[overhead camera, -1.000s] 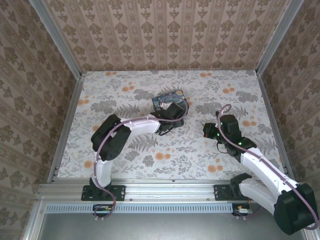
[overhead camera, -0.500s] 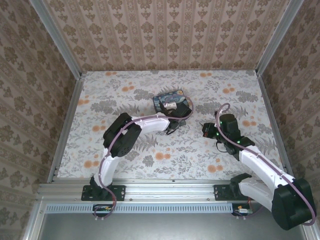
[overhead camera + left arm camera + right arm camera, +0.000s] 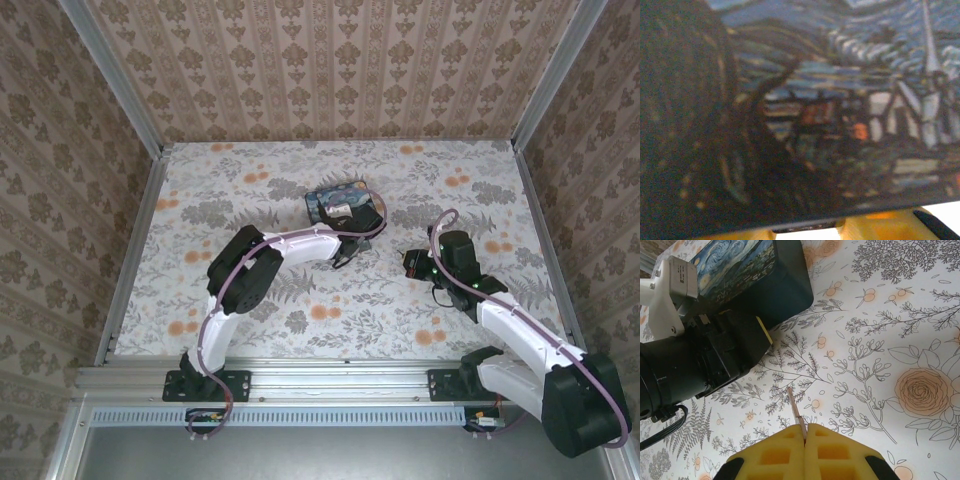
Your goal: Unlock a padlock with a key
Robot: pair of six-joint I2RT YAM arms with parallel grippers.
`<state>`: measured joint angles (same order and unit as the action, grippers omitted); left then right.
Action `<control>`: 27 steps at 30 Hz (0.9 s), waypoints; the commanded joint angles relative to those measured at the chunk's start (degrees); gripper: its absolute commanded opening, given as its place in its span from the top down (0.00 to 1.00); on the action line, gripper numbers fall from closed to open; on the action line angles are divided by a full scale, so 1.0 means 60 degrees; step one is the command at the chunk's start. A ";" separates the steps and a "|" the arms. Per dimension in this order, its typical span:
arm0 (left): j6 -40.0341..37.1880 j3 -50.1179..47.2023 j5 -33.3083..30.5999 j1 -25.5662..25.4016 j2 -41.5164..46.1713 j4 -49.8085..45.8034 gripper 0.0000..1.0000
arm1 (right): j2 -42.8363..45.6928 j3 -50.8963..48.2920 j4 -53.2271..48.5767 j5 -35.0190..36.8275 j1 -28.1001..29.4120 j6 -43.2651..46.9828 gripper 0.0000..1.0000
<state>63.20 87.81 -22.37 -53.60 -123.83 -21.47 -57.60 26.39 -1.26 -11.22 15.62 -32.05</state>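
the key (image 3: 796, 407), a thin flat strip, stands in the lower middle of the right wrist view. it is pinched between the yellow pads (image 3: 775, 455) of the right gripper (image 3: 805, 432), which are pressed together on it. its tip points over the counter (image 3: 900, 315), apart from the dark blue box (image 3: 785, 285) at upper left.

in the left wrist view a small dark piece (image 3: 805, 230) sits at the bottom edge between the pads (image 3: 875, 226) of the left gripper (image 3: 807, 232). the pads stand apart; whether they clamp it, or whether it is the padlock, cannot be told. the lid above it is painted with a swirling night sky, a steeple and lit houses.

from above, the box lies just above the frame's centre with the left gripper against its lower right edge. the counter is white with grey leaves and orange flowers, and the walls (image 3: 330, 60) carry beige striped damask paper.
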 commanded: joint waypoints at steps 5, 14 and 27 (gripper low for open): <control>-0.0004 -0.0330 0.1094 0.0228 0.0340 0.0295 0.83 | 0.0020 -0.0280 0.0284 -0.0857 -0.0050 0.0068 1.00; 0.0299 -0.1793 0.6037 0.1450 0.2454 0.1485 0.94 | 0.0510 -0.0833 0.0344 -0.2100 0.0045 -0.0539 1.00; 0.1775 -0.3333 0.9495 0.2604 0.4875 0.2087 0.98 | 0.2015 -0.1125 0.2719 -0.1933 0.1998 -0.1628 1.00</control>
<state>69.82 69.95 27.77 -38.20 -97.23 -12.86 -45.74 20.12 7.49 -24.05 25.58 -40.42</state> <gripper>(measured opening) 0.280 0.040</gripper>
